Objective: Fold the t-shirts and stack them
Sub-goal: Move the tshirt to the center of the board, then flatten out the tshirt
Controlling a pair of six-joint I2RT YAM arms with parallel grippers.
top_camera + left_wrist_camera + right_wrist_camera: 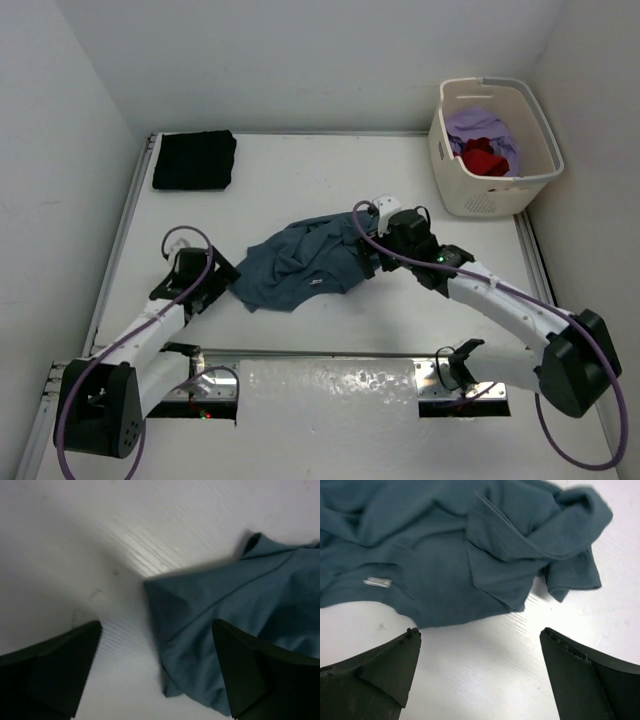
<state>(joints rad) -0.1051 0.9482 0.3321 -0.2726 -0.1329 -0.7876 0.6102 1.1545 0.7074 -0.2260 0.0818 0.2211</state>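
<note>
1 of 4 folded: black t-shirt [194,160]. Teal t-shirt [300,265] crumpled between left gripper [156,630], right gripper [480,632], both wide, empty. Lavender t-shirt [478,126], red t-shirt [485,160] in basket [490,202].

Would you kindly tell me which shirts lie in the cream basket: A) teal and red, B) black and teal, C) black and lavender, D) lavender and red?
D: the basket holds the lavender shirt and the red shirt; the teal shirt lies crumpled mid-table and the black shirt folded at the far left.
</note>
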